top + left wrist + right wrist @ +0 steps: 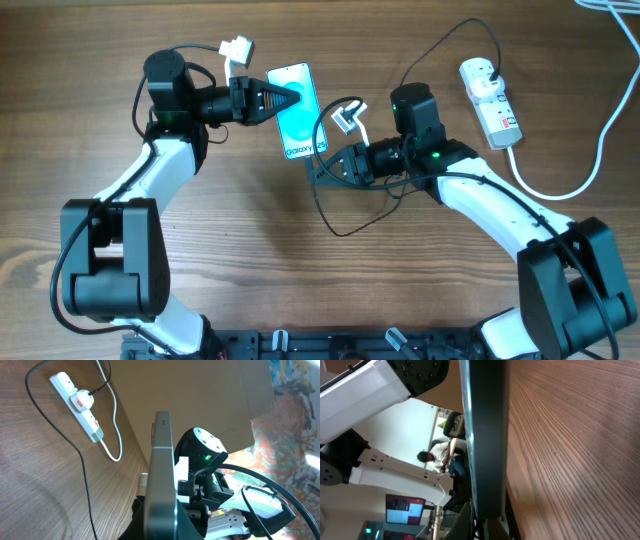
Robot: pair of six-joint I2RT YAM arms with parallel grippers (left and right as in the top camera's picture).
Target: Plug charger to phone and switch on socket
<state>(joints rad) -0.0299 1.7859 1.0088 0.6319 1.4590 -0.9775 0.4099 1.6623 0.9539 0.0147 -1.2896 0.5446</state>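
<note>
The phone, cyan screen up, is held off the table between both arms. My left gripper is shut on its left long side. It shows edge-on in the left wrist view, between my left gripper's fingers. My right gripper is at the phone's "Galaxy" end, seemingly shut on the charger's black connector tip, pressed against the phone's end. The charger cable loops over the table to a white plug in the socket. The socket also shows in the left wrist view.
The socket's thick white cord curves off the table's right edge. A white wrist camera sits by each gripper. The black cable trails across the wood between the socket and the arms.
</note>
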